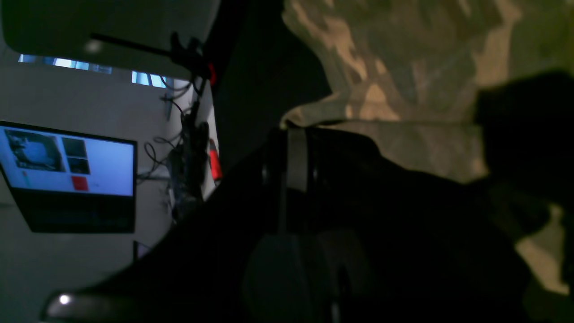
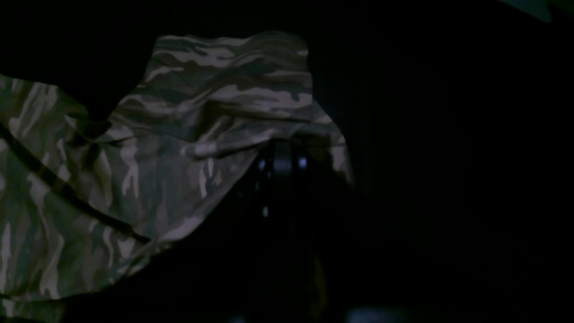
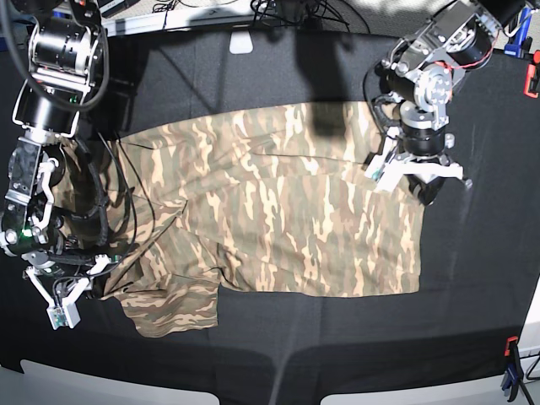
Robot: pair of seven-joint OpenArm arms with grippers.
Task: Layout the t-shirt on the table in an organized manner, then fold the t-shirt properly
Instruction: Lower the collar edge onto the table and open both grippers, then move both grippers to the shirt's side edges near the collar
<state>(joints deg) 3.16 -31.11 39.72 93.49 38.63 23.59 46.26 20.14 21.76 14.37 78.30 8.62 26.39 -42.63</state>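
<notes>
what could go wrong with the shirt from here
1. The right gripper pinches only the sleeve edge of the camouflage-print fabric t-shirt; a hard pull could slip it free or bunch the already rumpled sleeve.
2. The left gripper sits at the opposite edge; uneven pulling may skew the shirt on the black cloth-covered table.

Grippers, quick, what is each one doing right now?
Left gripper: closed on the t-shirt's edge.
Right gripper: closed on the t-shirt's sleeve side.

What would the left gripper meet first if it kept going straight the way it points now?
Probably the t-shirt: the left gripper points down at its edge, shut on a pinch of cloth, with the table some way beneath. Depth is unclear.
</notes>
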